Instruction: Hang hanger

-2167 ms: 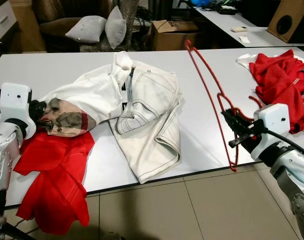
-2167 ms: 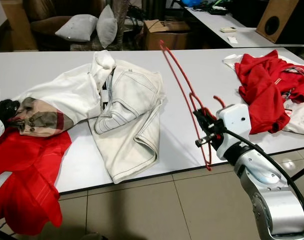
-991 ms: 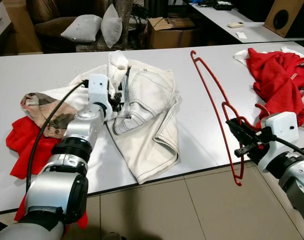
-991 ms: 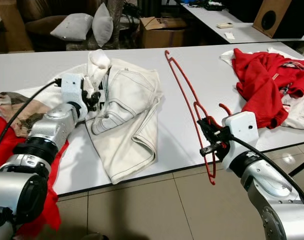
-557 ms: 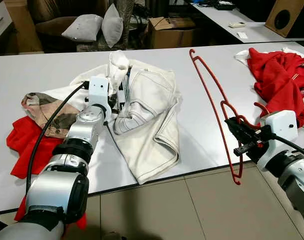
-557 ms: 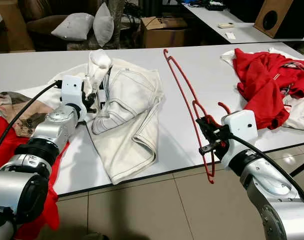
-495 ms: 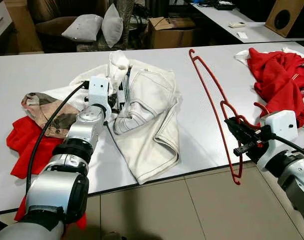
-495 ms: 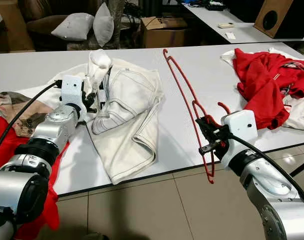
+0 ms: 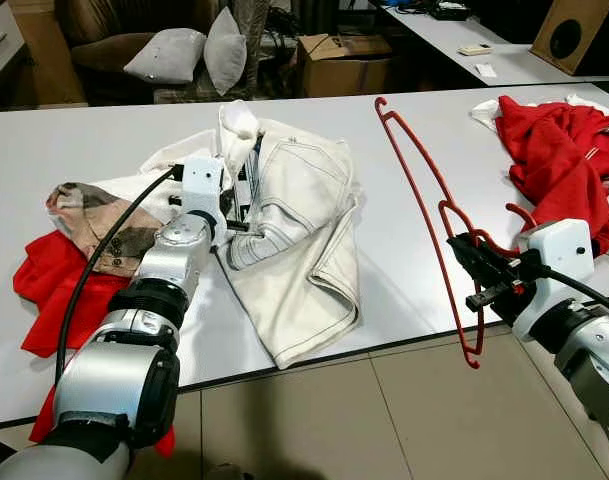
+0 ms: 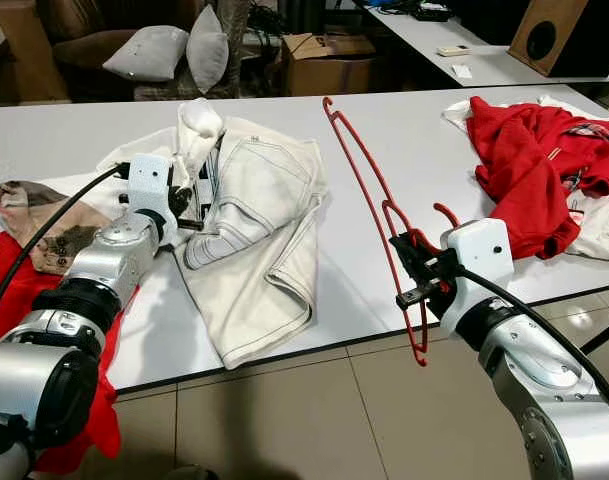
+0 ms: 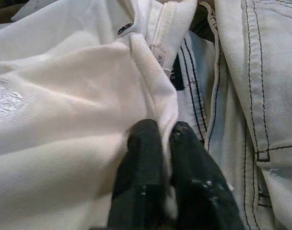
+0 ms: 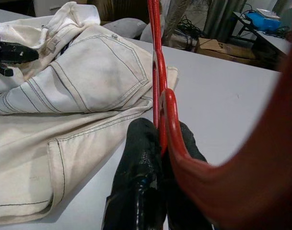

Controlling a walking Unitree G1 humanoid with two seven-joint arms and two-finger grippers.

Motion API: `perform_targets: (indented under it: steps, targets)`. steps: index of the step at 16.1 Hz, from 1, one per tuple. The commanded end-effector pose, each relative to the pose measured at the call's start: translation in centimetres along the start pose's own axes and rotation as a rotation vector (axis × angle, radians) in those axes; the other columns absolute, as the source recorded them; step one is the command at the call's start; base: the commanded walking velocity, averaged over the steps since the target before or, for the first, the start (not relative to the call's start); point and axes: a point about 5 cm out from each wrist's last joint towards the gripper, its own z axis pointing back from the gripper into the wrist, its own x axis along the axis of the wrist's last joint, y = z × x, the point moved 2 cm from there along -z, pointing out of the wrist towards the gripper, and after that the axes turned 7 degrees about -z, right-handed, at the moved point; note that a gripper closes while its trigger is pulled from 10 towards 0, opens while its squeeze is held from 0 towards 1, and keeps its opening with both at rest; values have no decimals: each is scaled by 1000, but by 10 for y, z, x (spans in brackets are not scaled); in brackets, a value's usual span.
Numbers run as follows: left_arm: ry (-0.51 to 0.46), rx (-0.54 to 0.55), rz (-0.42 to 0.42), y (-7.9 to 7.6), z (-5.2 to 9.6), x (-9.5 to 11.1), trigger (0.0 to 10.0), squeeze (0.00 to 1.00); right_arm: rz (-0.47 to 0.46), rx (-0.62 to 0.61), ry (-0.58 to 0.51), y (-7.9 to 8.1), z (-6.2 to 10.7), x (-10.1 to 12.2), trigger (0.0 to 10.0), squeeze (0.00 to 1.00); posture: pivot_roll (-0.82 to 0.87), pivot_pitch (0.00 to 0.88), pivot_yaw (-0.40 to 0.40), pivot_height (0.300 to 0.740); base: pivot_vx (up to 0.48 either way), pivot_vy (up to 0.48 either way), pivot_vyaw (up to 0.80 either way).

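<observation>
Left eye view: white worktop spans the frame, edge toward the robot at 6 o'clock. White jeans lie mid-worktop with the waistband at 12 o'clock and the legs running down to about 5 o'clock at the worktop edge. A white garment sits touching them at their 9 o'clock, a plaid piece and red cloth farther out at 9, and a red pile at 3 o'clock, well apart.

Red hanger is held up off the worktop, at 3 o'clock of the jeans. Its long axis runs from 11 o'clock (far tip) to 5 o'clock (near tip hanging past the worktop edge), with the hook near the grip. Right gripper has its jaws pressed together pinching the hanger wire by the neck; the right wrist view confirms it.

Left gripper is at the white garment beside the jeans; in the left wrist view the jaws are closed, nipping a fold of white fabric.

Key relation, my read: the hanger lies at 3 o'clock of the pinched white garment, and the right arm carries it, so the hanger has to travel toward 9 o'clock to meet the white garment.
</observation>
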Motion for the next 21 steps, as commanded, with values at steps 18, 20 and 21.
perform_targets:
  steps: [18,20,21]
  targets:
    - [-217,-405,-282,31,96,74,0,0,-261,372,176,25,-15,-13,10000,0,22,9,-42,740,0,0,0]
    - [-208,-425,-313,26,113,73,0,0,-321,407,229,24,-20,-15,10000,0,25,13,-50,740,0,0,0]
    - [-209,-448,-329,22,118,72,0,0,-350,429,234,25,-22,-13,10000,0,30,14,-57,740,0,0,0]
